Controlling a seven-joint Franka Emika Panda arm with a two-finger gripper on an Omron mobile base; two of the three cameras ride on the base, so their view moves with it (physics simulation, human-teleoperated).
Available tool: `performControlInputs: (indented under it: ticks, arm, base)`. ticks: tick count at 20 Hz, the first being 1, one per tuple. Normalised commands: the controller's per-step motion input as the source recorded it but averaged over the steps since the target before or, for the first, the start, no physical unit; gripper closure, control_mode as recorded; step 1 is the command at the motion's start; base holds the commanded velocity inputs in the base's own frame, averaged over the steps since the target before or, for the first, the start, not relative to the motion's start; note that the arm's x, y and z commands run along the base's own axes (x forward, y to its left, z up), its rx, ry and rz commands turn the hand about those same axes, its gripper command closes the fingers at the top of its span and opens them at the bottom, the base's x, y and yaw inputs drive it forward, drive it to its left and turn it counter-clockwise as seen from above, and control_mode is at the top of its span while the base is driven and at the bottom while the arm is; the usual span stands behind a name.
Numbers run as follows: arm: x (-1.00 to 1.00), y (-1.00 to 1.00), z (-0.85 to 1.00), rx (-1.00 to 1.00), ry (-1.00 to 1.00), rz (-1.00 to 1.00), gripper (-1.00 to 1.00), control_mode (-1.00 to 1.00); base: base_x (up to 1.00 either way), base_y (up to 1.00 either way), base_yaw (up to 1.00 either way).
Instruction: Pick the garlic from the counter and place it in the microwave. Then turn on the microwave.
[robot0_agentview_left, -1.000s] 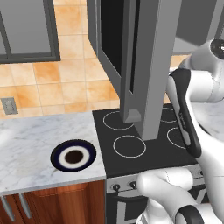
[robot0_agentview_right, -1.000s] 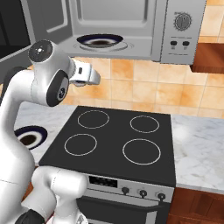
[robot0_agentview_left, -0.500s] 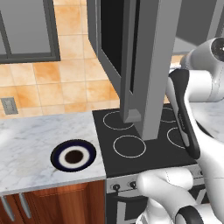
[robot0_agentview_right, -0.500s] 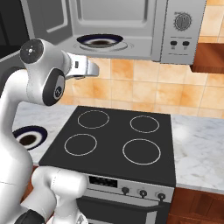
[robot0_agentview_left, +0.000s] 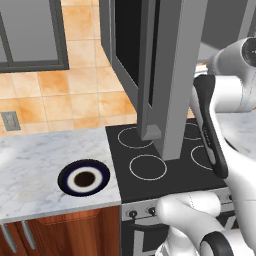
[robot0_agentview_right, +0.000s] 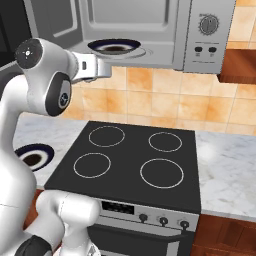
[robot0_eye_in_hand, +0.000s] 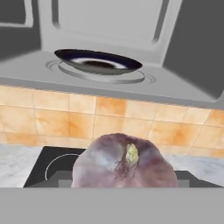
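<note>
In the hand view the garlic (robot0_eye_in_hand: 124, 164), a pinkish-white bulb with a pale tip, sits close in front of the camera and hides the fingertips. My gripper (robot0_agentview_right: 108, 67) is shut on it, held just below and in front of the open microwave (robot0_agentview_right: 150, 30). The microwave's door (robot0_agentview_left: 170, 75) stands swung wide open. Inside it, a dark-blue plate (robot0_eye_in_hand: 97, 61) rests on the turntable. The marble counter (robot0_agentview_left: 35, 160) lies below to the left.
A black four-ring stovetop (robot0_agentview_right: 130, 160) lies directly under the hand. A second dark-blue plate (robot0_agentview_left: 84, 178) sits on the counter left of the stove. The microwave's control panel (robot0_agentview_right: 207, 35) with a dial is at the right. Tiled wall behind.
The hand has risen with the garlic, coming up closer to the microwave's opening. The upper arm has lifted with it.
</note>
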Motion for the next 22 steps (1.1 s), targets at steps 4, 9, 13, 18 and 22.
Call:
performControlInputs:
  ticks: [4,9,13,18,22]
  arm:
    - [0.0,-0.01,0.22,-0.03,-0.02,0.0,1.0,-1.0]
    - [0.07,0.0,0.13,-0.01,0.0,0.0,1.0,-1.0]
    - [0.2,0.0,0.09,-0.01,0.0,0.0,1.0,-1.0]
    - [0.13,0.0,0.17,-0.02,0.0,0.0,1.0,-1.0]
    - [0.16,0.0,0.14,-0.02,0.0,0.0,1.0,-1.0]
  base:
    - [0.0,0.0,0.0]
    - [0.0,0.0,0.0]
    - [0.0,0.0,0.0]
    - [0.0,0.0,0.0]
    - [0.0,0.0,0.0]
